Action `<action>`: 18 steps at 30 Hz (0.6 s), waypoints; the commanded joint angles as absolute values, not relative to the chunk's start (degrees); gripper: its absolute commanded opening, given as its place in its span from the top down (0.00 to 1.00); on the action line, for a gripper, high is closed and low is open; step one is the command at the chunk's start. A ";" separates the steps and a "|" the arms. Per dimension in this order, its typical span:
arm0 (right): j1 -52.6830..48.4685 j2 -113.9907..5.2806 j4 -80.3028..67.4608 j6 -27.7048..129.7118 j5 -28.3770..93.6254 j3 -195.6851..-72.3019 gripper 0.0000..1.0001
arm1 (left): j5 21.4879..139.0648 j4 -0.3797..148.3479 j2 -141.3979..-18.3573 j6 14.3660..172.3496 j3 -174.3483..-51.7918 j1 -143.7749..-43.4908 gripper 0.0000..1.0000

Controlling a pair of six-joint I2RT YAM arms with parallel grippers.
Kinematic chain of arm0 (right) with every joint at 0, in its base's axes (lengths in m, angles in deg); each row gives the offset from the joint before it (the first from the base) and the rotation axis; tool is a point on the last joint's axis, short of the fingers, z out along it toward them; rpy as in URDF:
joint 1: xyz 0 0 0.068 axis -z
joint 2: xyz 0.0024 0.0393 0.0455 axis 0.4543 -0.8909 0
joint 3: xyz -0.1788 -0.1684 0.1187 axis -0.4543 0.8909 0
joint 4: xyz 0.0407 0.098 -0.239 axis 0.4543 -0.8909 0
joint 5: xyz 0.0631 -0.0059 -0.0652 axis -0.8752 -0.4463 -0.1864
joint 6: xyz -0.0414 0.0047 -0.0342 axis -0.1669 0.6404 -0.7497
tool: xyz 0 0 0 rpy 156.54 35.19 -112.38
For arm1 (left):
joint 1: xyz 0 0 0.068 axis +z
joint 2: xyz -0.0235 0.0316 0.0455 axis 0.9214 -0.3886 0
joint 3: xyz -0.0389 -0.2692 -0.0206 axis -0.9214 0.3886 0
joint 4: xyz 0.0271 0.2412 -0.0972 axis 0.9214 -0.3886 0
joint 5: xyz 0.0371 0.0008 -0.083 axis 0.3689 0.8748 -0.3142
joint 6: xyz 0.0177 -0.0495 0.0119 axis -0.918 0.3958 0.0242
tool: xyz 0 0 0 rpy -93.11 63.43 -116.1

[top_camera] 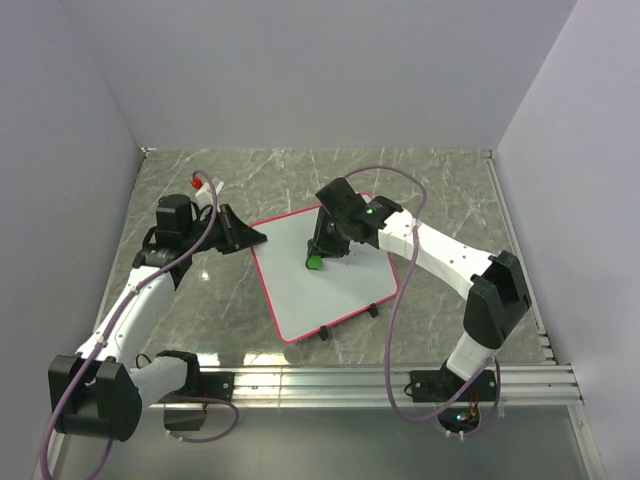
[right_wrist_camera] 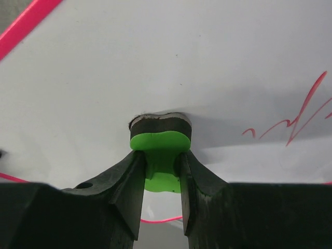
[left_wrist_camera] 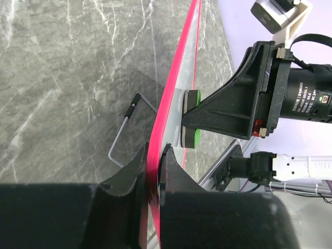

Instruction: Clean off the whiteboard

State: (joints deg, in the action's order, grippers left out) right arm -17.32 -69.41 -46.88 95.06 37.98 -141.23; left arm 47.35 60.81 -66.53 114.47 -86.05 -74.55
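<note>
The whiteboard (top_camera: 335, 285), white with a pink-red frame, stands tilted up at the middle of the table. My left gripper (top_camera: 258, 238) is shut on its left frame edge; in the left wrist view the jaws pinch the pink frame (left_wrist_camera: 176, 78) at the gripper (left_wrist_camera: 153, 161). My right gripper (top_camera: 320, 255) is shut on a green eraser (top_camera: 314, 263) with a dark felt pad. The eraser (right_wrist_camera: 160, 137) presses flat on the board (right_wrist_camera: 155, 62), held between the right gripper (right_wrist_camera: 161, 161) fingers. Red scribble (right_wrist_camera: 295, 122) shows to the eraser's right.
Two black clip feet (top_camera: 325, 333) sit on the board's near edge. A small red and white camera mount sits on my left arm. A bent wire piece (left_wrist_camera: 122, 132) rests on the marble beside the board. An aluminium rail (top_camera: 400, 380) runs along the near edge.
</note>
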 commanded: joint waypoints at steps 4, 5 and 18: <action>-13.07 -64.96 -35.45 96.39 39.21 -127.67 1.00 | 56.28 55.53 -67.31 107.88 -85.37 -76.45 1.00; -12.36 -64.16 -34.40 97.00 39.38 -125.01 1.00 | 56.28 55.53 -67.31 107.97 -85.29 -76.54 1.00; -5.94 -59.49 -33.34 97.01 41.85 -106.42 1.00 | 57.16 55.36 -67.31 108.06 -85.37 -76.98 1.00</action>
